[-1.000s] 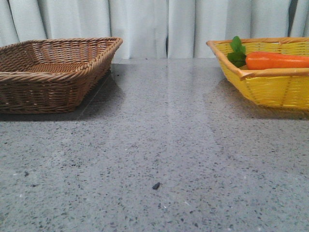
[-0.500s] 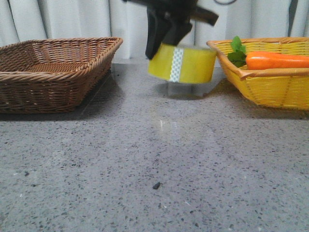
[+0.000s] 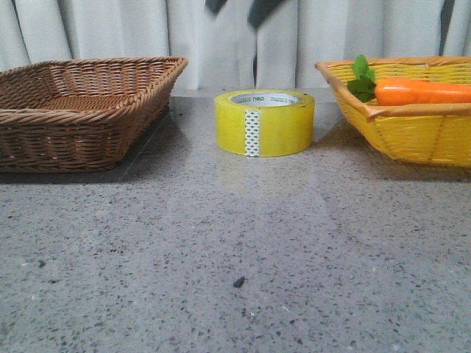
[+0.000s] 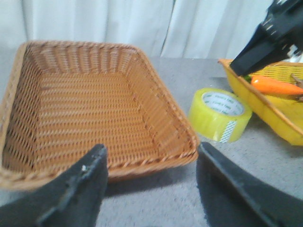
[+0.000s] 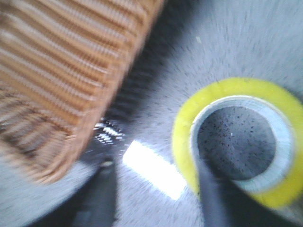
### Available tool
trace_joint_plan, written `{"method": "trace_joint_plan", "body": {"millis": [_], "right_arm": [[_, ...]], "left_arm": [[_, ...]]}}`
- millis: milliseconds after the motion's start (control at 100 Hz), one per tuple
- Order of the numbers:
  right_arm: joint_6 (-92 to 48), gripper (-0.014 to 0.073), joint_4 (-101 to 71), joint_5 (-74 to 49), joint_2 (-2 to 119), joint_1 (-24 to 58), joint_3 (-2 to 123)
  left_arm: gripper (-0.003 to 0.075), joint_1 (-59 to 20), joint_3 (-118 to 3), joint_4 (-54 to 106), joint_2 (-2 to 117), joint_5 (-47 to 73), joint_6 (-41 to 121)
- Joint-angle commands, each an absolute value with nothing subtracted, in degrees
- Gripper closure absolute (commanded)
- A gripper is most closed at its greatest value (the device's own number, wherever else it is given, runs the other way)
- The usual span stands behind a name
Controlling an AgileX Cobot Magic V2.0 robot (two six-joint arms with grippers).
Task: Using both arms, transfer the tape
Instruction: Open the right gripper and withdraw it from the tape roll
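Tape (image 3: 265, 122) sits flat near the desk's (image 3: 235, 243) far edge between both baskets, core print unreadable, both claws spread wide, holding nothing.

Illegible green print on the tape (image 3: 264, 122) core.

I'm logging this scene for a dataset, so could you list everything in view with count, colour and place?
tape: one, translucent yellow with white patterned strip, flat on the table between the baskets
brown wicker basket: one, brown, left side, nothing seen inside
yellow basket: one, yellow, right side
carrot: one, orange with green leaves, in the yellow basket
table: one, grey speckled
curtain: pale, behind the table
left gripper: black, open, near the brown basket
right gripper: black, open, above the tape
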State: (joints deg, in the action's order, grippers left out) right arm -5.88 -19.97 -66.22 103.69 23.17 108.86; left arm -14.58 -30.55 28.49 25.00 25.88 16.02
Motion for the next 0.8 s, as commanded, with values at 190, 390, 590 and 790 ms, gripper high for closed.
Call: {"method": "trace_joint_plan", "body": {"millis": [190, 390, 590, 790], "right_arm": [[-12.34, 0.0650, -20.21, -62.75, 74.12, 23.15, 99.56], [-11.62, 0.0650, -14.56, -56.08, 55.30, 23.15, 83.67], [-3.41, 0.0650, -11.20, -48.85, 41.03, 23.15, 72.45], [-0.79, 0.0650, -9.44, -50.39, 35.00, 23.15, 70.83]], "left_arm": [[0.0335, -21.92, -48.67, 29.79, 44.79, 27.30, 19.49], [0.0335, -29.32, -63.29, 29.79, 62.79, 33.34, 19.49], [0.0335, -30.98, -81.28, 29.79, 82.35, 44.51, 18.47], [0.0332, -30.98, -98.64, 28.00, 97.75, 50.27, 14.24]]}}
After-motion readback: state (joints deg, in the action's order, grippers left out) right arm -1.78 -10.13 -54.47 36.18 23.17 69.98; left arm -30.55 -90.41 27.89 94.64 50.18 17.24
